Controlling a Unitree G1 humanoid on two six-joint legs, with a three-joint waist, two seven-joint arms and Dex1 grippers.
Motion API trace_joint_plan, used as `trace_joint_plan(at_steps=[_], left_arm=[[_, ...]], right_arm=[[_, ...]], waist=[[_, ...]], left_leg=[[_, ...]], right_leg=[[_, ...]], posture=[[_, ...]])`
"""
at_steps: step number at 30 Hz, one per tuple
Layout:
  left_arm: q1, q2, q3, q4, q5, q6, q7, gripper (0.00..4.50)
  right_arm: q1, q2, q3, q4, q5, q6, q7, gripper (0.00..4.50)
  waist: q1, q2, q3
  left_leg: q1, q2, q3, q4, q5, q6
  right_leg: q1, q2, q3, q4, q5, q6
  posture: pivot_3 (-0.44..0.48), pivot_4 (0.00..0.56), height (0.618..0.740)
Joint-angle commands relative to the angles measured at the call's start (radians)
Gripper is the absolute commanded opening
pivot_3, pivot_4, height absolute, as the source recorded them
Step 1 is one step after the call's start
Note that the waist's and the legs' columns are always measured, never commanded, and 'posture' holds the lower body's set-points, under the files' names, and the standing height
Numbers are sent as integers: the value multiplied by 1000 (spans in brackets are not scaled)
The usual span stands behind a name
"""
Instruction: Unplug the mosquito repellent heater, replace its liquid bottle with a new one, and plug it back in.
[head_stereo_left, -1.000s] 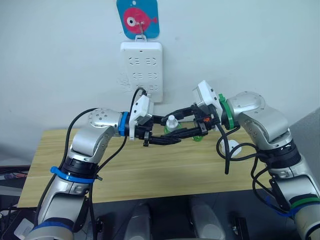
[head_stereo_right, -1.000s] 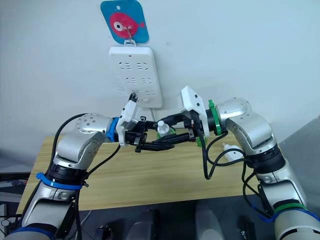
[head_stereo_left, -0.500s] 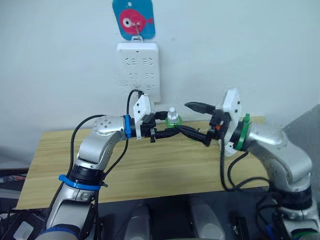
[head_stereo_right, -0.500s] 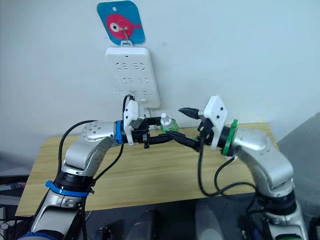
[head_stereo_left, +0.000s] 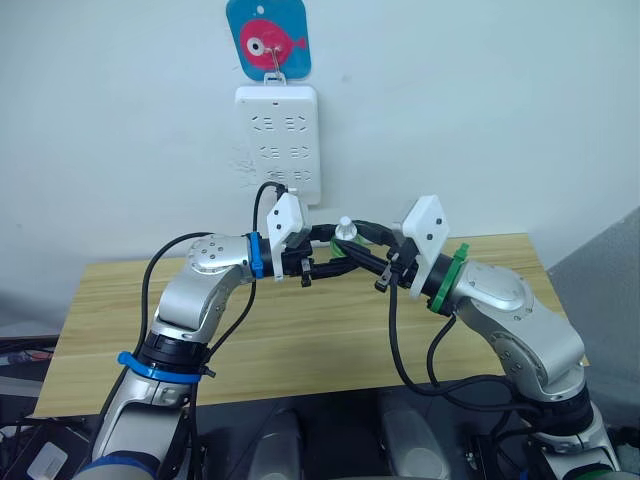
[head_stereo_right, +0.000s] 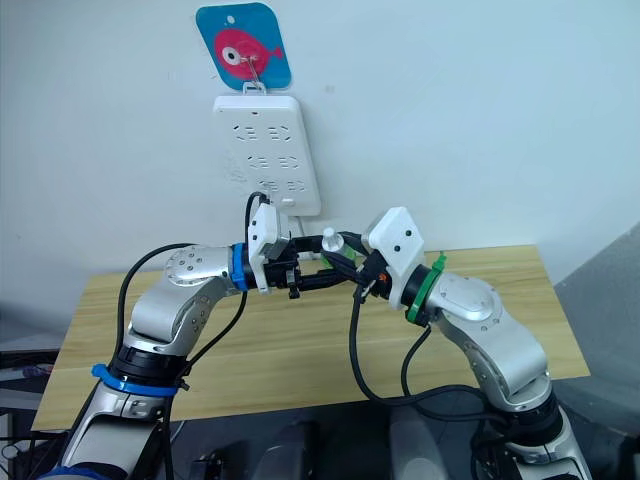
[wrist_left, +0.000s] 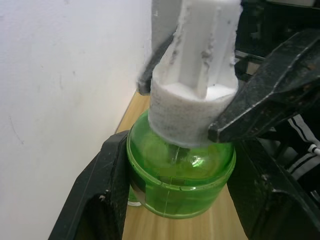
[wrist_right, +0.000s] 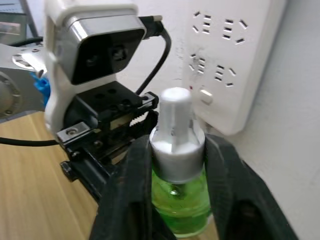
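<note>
A green liquid bottle (wrist_left: 180, 185) with a white cap (wrist_right: 176, 125) hangs in the air just below the wall power strip. My left gripper (head_stereo_left: 338, 264) is shut on the bottle's green body, one black finger (wrist_left: 100, 195) on each side. From the other side my right gripper (head_stereo_left: 352, 238) reaches in and is closing on the white cap, its fingers (wrist_right: 227, 185) around the cap's collar. The mosquito repellent heater is out of view.
A tall white power strip (head_stereo_left: 278, 140) hangs on the wall under a blue fish-print hanger (head_stereo_left: 268, 40), directly behind the bottle. A wooden table (head_stereo_left: 300, 340) lies under both arms. Black cables loop beneath each wrist.
Half a second ago my right gripper stood open to the right of the bottle. It has moved left and is closing on the cap. The left gripper has kept the bottle in place.
</note>
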Motion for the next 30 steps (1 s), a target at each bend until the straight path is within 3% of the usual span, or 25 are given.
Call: trace_joint_plan(at_steps=[1, 3, 8, 13, 16, 17, 23, 30], left_arm=[[6, 14, 4, -51, -17, -2, -20, 2345], [15, 34, 3, -62, -29, 13, -46, 2345], [36, 97, 2, -118, -82, 56, -133, 2345], [36, 128, -14, -127, -81, 41, -189, 2345], [23, 125, -11, -105, -73, 29, -193, 2345], [19, 120, -5, -102, -77, 32, -189, 2345], [31, 114, 13, -92, -81, 33, -161, 2345], [39, 103, 15, -68, -65, 15, -135, 2345]], right_arm=[[-17, -4, -10, -15, 42, -36, 58, 1060], [-56, -40, 3, 42, 56, -95, 174, 1060], [-260, -142, 65, 342, 84, -276, 628, 1060], [-398, -169, 116, 513, 102, -282, 880, 1060], [-420, -165, 104, 530, 94, -274, 882, 1060], [-422, -166, 95, 537, 86, -280, 875, 1807], [-373, -237, -12, 504, 66, -248, 760, 3908], [-97, -239, -175, 140, 183, -47, 463, 3916]], waist=[[0, 0, 0], [-2, 0, 0], [-9, 0, 0], [-5, 0, 0], [-2, 0, 0], [-2, 0, 0], [3, 0, 0], [7, 0, 0]], left_leg=[[0, 0, 0, 0, 0, 0], [0, 0, 0, 0, 0, 0], [2, 0, 1, -1, 0, 1], [3, 1, 0, -2, 0, 0], [3, 0, -1, -2, 0, 0], [2, 0, 0, -2, 0, 0], [2, 0, -1, -1, 0, 0], [2, 0, 0, -2, 0, 0]], right_leg=[[0, 0, 0, 0, 0, 0], [0, 0, 0, 0, 0, 0], [2, 1, 0, 0, 0, 0], [3, 1, -1, -1, 0, -1], [3, 0, -1, -2, 0, -1], [3, 0, -1, -3, 0, -1], [3, 0, -1, -3, 0, -1], [2, 0, 0, -2, 0, -1]], posture=[[-130, 194, 734], [-136, 198, 734], [-109, 202, 734], [-71, 199, 734], [-76, 199, 734], [-79, 199, 734], [-123, 196, 734], [-129, 194, 734]])
